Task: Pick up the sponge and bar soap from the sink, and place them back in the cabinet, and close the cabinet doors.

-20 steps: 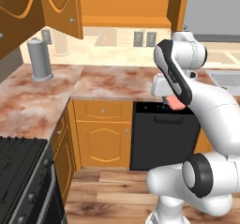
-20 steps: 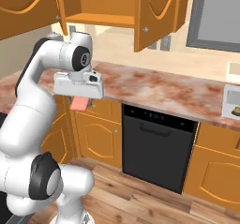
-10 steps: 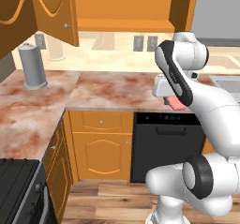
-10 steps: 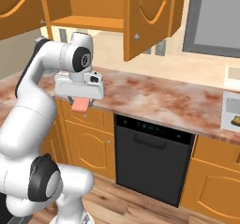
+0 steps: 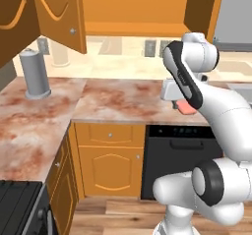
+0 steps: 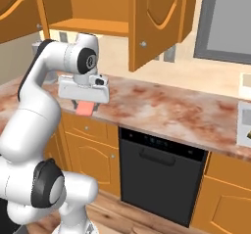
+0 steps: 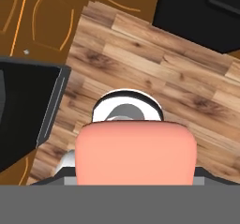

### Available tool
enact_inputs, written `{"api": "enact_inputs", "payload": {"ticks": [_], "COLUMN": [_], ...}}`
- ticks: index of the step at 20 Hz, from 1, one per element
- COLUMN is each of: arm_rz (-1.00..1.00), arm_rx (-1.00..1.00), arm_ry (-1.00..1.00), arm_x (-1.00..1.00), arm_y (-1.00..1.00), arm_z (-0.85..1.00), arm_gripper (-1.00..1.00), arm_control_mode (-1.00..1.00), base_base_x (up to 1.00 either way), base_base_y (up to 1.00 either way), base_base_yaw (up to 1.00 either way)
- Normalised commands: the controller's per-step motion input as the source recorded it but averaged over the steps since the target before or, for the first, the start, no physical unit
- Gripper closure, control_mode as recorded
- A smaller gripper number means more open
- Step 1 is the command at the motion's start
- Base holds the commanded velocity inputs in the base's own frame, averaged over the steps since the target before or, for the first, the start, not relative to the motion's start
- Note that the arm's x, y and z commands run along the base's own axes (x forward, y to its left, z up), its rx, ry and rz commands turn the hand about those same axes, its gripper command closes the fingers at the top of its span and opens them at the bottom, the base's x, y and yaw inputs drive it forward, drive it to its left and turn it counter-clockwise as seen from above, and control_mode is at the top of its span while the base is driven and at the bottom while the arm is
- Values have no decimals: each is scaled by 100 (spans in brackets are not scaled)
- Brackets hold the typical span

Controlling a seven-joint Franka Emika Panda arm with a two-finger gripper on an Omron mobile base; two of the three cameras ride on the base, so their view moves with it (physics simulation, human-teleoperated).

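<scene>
My pincer [image 6: 84, 106] is clenched on the soap [image 6: 84, 108], carried out in front of the counter [image 5: 118, 99], below the open cabinet [image 6: 93, 8]. The soap is a rigid, smooth block, probably light and, I judge, slick. I hold it across its narrow sides, the best place to take hold. In the hand view both fingertips show beside it, but contact depth cannot be checked. The cabinet is cut off at the top edge, the shelf's far end unseen. Sponge and sink positions cannot be established.
</scene>
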Motion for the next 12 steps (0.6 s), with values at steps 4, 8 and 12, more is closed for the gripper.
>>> {"api": "enact_inputs", "payload": {"ticks": [4,8,12], "arm_rz": [0,0,0], "arm_rx": [0,0,0], "arm_ry": [0,0,0], "arm_x": [0,0,0], "arm_y": [0,0,0], "arm_z": [0,0,0], "arm_gripper": [100,100,100], "arm_control_mode": [100,100,100], "base_base_x": [57,60,56], "base_base_y": [30,11,0], "base_base_yaw": [6,10,9]}}
